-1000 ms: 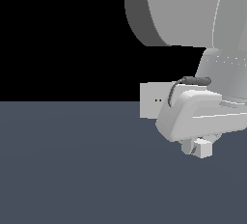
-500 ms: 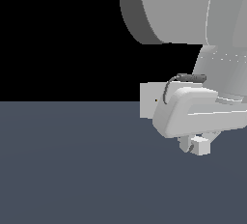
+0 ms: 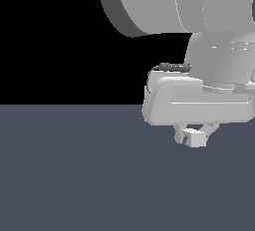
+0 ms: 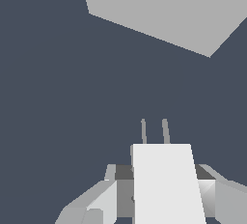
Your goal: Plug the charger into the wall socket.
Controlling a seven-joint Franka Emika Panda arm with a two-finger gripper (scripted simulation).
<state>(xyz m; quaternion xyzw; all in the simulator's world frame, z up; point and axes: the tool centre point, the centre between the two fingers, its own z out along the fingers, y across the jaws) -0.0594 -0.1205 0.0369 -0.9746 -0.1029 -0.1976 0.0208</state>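
Note:
The charger (image 3: 195,139) is a small white block held under my gripper (image 3: 193,135), just above the dark floor in the exterior view. In the wrist view the charger (image 4: 166,184) sits between my fingers (image 4: 99,201), with two thin prongs (image 4: 154,131) pointing toward the wall socket (image 4: 164,10). The socket is a large light-grey plate, still apart from the prongs, and its holes do not show. In the exterior view my grey hand (image 3: 199,103) hides the socket. The gripper is shut on the charger.
The big grey arm link (image 3: 174,3) fills the upper part of the exterior view's right. The dark blue-grey floor (image 3: 74,175) spreads under everything.
My hand has moved toward the exterior view's left with the charger in it. It now covers the socket plate, which showed beside it before.

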